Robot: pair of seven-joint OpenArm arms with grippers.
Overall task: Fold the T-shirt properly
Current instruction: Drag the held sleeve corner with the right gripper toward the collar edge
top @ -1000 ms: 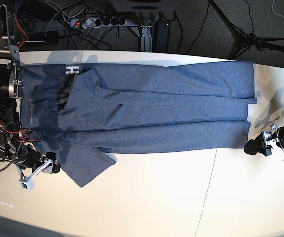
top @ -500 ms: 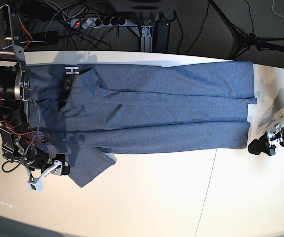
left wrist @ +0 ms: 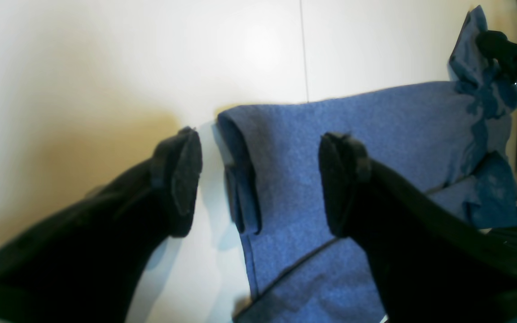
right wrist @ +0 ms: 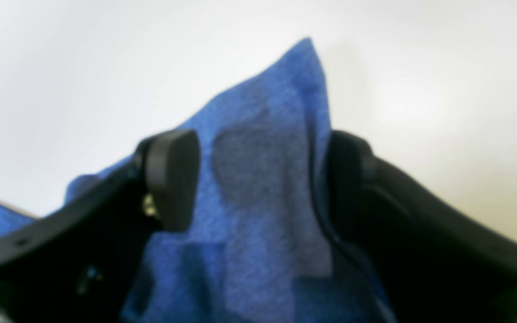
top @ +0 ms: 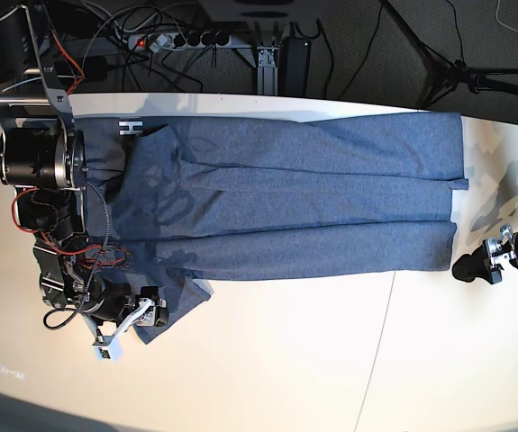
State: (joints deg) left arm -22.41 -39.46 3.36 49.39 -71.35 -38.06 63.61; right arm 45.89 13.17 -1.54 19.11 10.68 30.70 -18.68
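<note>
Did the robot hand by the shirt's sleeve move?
Yes. The right gripper has slid along the table onto the T-shirt sleeve tip, which it earlier sat beside.

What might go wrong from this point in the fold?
The right hand stands open astride the bunched sleeve of the T-shirt, so closing may pinch several layers. The left hand, open, hovers high by the folded hem corner, one pad over bare table; it may catch only the top layer.

Left gripper (left wrist: 258, 184), right gripper (right wrist: 258, 179): both agape.
</note>
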